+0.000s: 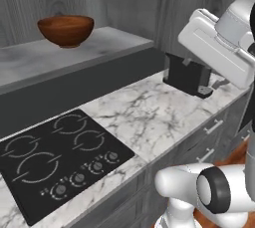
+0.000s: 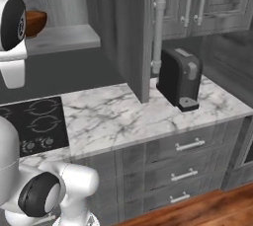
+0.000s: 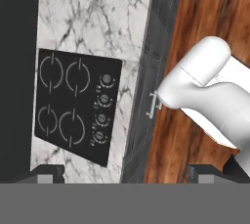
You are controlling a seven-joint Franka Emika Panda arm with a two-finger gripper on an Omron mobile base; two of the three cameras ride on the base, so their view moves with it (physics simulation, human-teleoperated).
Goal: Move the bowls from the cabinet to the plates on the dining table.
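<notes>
Bowl [image 1: 65,29] of reddish wood sits on the open cabinet shelf [image 1: 99,48], at twelve o'clock from the cooktop [image 1: 55,160]; gripper [image 3: 124,174] hangs spread wide above the surface [image 3: 97,17], holding nothing.

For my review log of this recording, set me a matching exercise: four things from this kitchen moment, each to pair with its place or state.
Things:
1. reddish-brown bowl
2. cooktop
3. dark appliance
4. gripper

Places or states:
A. set flat into the marble counter
B. open, pointing down over the counter edge
C. on the open cabinet shelf
D. standing on the counter by the cabinet's side panel

Pairs: 1-C, 2-A, 3-D, 4-B
</notes>
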